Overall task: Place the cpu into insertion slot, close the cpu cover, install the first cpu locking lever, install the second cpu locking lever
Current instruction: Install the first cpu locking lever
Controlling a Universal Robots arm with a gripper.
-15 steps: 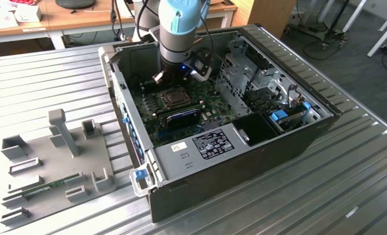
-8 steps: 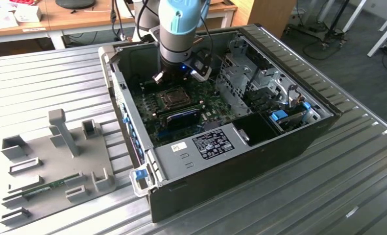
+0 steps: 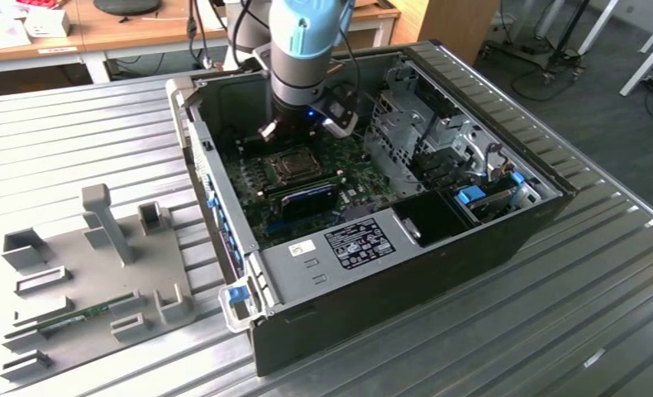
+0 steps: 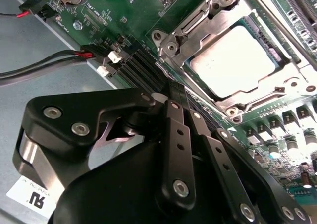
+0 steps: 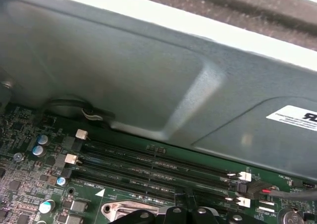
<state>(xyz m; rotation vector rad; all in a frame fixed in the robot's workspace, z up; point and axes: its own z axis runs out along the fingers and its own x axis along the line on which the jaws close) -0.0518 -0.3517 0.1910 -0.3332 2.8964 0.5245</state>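
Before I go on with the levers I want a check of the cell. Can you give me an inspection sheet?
Surface: slatted metal table, carrying the open PC case.
Job's things: cpu sits in the window of the cover, which lies flat; lever state cannot be told.
Clutter: grey fixture plate at the exterior view's left of the case.
Grippers: claw low over the board, beside the memory slots and near the cover.
Cables: red-black leads plugged in at the board's edge.
Surroundings: wooden desks behind the table.
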